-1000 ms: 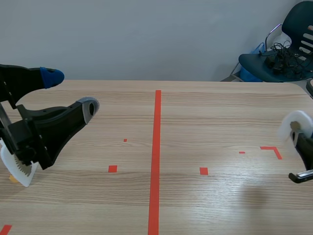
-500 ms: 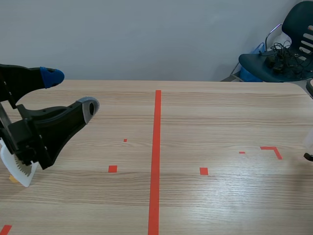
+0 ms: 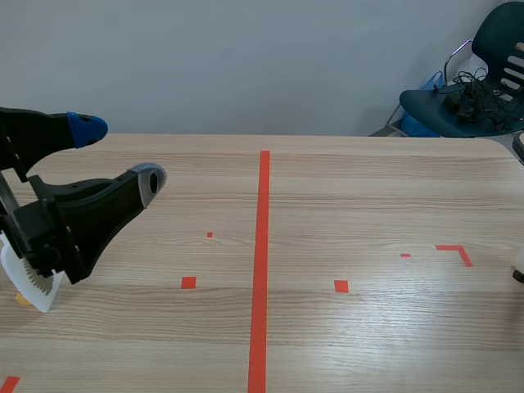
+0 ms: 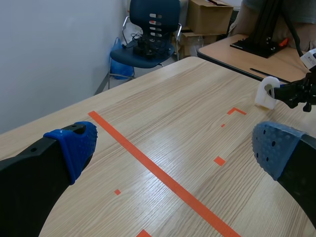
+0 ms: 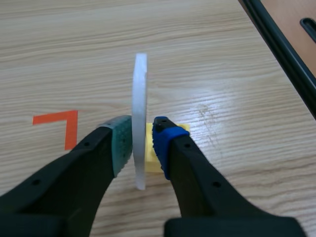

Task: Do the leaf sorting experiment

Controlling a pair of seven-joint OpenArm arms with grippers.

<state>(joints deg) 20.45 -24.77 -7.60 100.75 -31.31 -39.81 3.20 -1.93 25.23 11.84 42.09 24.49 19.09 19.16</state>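
On a light wooden table (image 3: 368,188) marked with orange-red tape, the right hand (image 5: 140,140) is opening around a thin white flat plastic piece (image 5: 140,84), seen edge-on and upright, with a gap between it and the blue pad. The white piece sits close to the table's right edge, just past an orange-red corner mark (image 5: 61,123). A small yellow block (image 5: 180,128) lies on the table directly under and behind it; whether the two touch cannot be told. From the scene view the right arm is almost out of sight at the right edge. The left hand (image 3: 119,154) hangs raised above the table's left side, fingers spread wide and holding nothing. No leaves are visible anywhere. The step in hand appears to be handling the white piece at the yellow block, letting go of it there. The next move likely calls for opening the fingers wider, letting go of the standing piece and drawing the hand away.
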